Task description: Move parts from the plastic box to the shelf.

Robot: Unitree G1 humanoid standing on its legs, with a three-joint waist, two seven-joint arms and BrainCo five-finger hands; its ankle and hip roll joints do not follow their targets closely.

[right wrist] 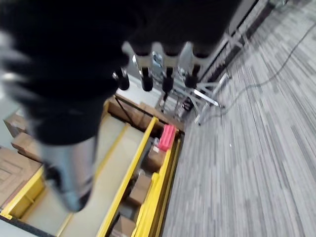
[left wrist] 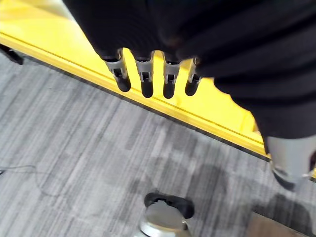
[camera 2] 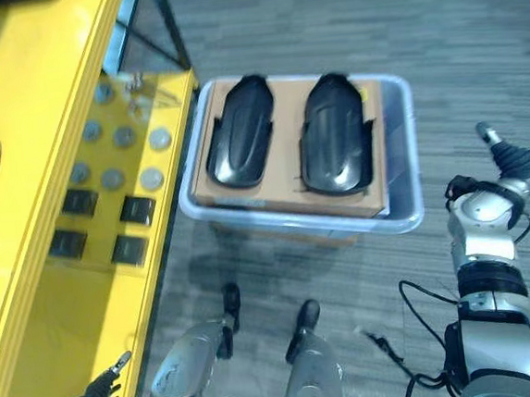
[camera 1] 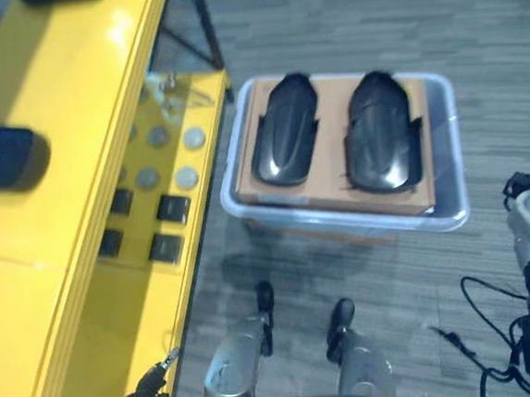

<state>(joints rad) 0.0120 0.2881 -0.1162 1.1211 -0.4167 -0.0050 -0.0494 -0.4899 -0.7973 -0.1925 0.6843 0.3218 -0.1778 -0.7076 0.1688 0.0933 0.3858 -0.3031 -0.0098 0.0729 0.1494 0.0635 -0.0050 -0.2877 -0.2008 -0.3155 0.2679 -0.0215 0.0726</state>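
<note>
Both hands hang empty with relaxed, straight fingers: left hand (left wrist: 153, 79) beside the yellow shelf (camera 1: 68, 178), right hand (right wrist: 158, 69) right of the plastic box (camera 1: 447, 210) holding two black parts (camera 1: 282, 127).

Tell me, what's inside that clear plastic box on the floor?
Two glossy black parts lie side by side on a brown cardboard sheet in the plastic box. Whatever is beneath the cardboard is hidden.
</note>
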